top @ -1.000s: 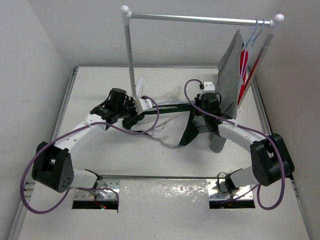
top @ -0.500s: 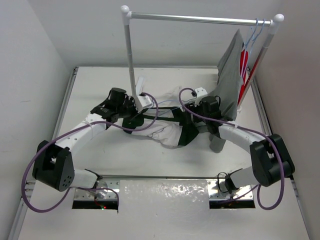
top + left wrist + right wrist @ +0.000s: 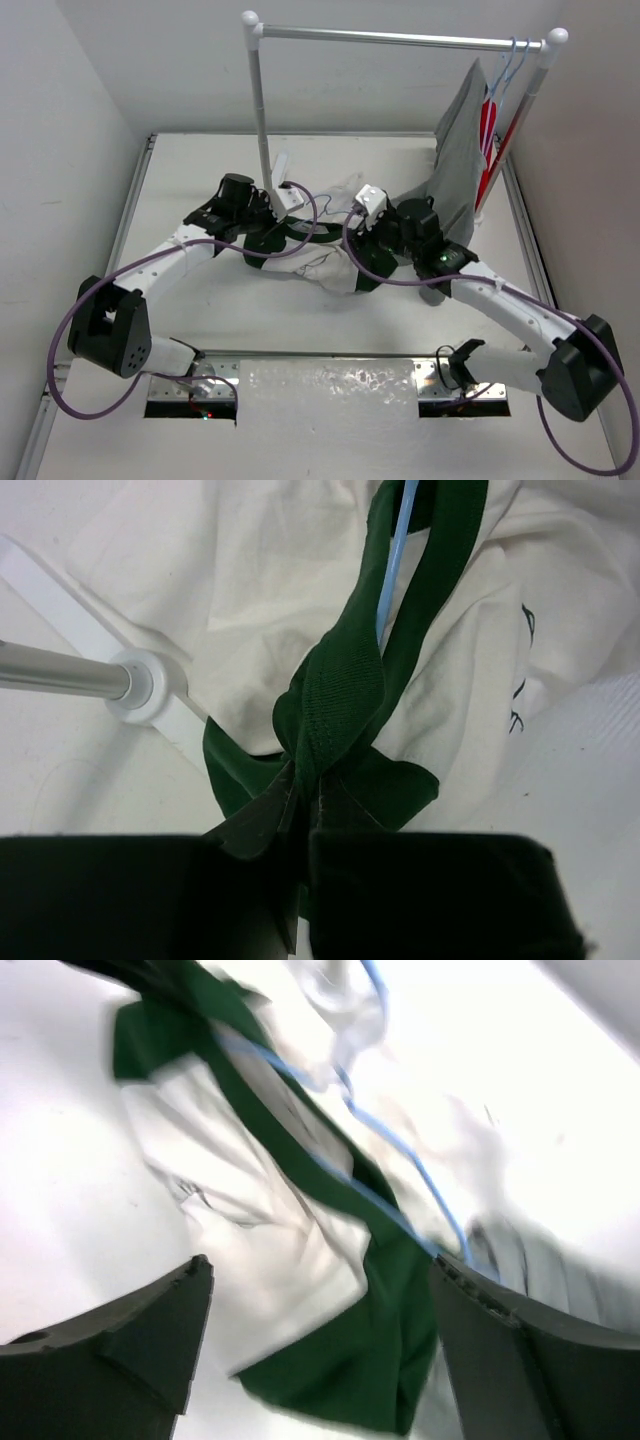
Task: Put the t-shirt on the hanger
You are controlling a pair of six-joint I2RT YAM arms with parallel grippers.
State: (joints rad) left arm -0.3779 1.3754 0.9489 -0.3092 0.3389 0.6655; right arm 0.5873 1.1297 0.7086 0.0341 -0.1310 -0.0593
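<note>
Green collar fabric of the t-shirt (image 3: 345, 685) is pinched tight in the jaws of the left gripper (image 3: 300, 820) at the heap's 10 o'clock edge, and the pale-blue hanger (image 3: 393, 570) runs up between the collar bands. Within the last second the right gripper (image 3: 320, 1260) has swung in from 3 o'clock to 2 o'clock of the shirt, jaws spread wide on nothing, and the cloth has bunched between the arms. It looks like a release before a regrip, so the shirt is not yet seated on the hanger.

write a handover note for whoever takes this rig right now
Left gripper: shut on the green neck band of the t-shirt.
Right gripper: open, empty, above the shirt.
The t-shirt lies crumpled by the rack post; the hanger, blue wire, runs through the neck band loop.
Done: hanger partly inside the neck, as far as shows.
Left: seat the shoulders over the hanger arms.
</note>
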